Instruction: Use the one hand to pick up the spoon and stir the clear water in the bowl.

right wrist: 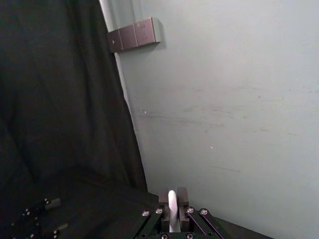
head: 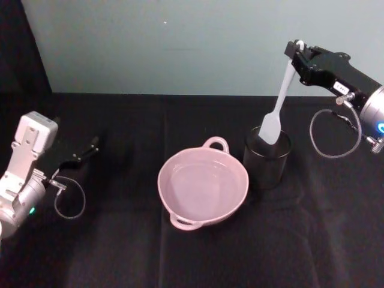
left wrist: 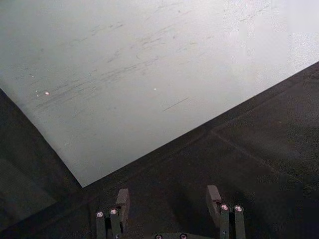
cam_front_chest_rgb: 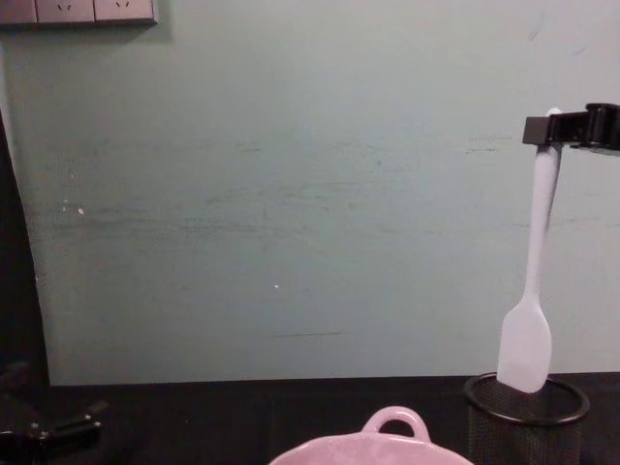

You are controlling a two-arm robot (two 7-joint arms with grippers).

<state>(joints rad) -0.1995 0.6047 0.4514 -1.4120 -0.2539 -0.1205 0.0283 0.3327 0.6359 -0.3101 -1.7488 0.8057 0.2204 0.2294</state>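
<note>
The pale pink bowl (head: 174, 168) sits at the table's middle with clear water in it; its arched handle (cam_front_chest_rgb: 394, 419) shows low in the chest view. My right gripper (head: 296, 51) is raised at the right, shut on the handle end of the white spoon (head: 277, 111). The spoon hangs down with its paddle head (cam_front_chest_rgb: 525, 346) just above the mouth of the black mesh cup (head: 267, 159), right of the bowl. In the right wrist view the handle (right wrist: 172, 205) sits pinched between the fingers. My left gripper (head: 90, 147) rests open low at the left, away from the bowl.
A pale green wall stands behind the black-clothed table (head: 198, 258). A wall socket plate (right wrist: 134, 35) is mounted high on it. The left gripper (left wrist: 168, 199) has bare cloth between its fingers.
</note>
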